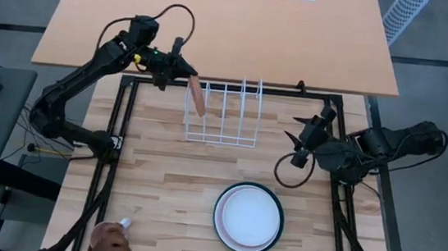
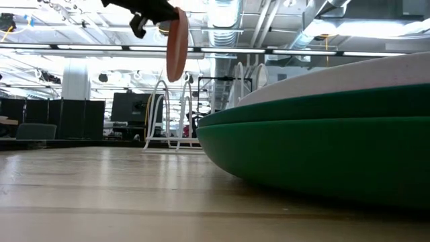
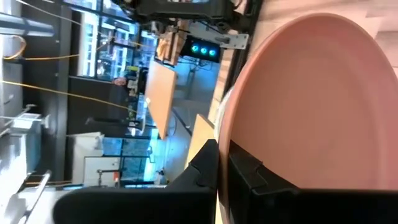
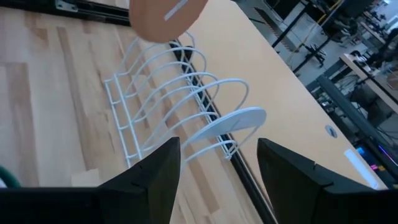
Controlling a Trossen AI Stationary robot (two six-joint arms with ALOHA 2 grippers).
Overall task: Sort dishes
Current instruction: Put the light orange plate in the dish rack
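Note:
An orange-brown plate stands on edge in the air over the left end of the white wire rack, with my left gripper shut on it. The low view shows that plate hanging under the gripper above the rack. Near the table's front edge a white plate lies on a stack whose bottom plate is dark green. My right gripper hovers open to the right of the rack, with nothing between its fingers. My left gripper pinches the orange-brown plate's rim between its two fingers, one finger on each face. The fingers come from the table's far left, slanting slightly down. The plate hangs on edge below them, lifted clear of the table.
A person's hand reaches in at the table's near edge, left of the plate stack. Black frame rails run along the table's left, right and far sides. The right wrist view shows a white plate standing in the near end of the rack, the other wire loops empty.

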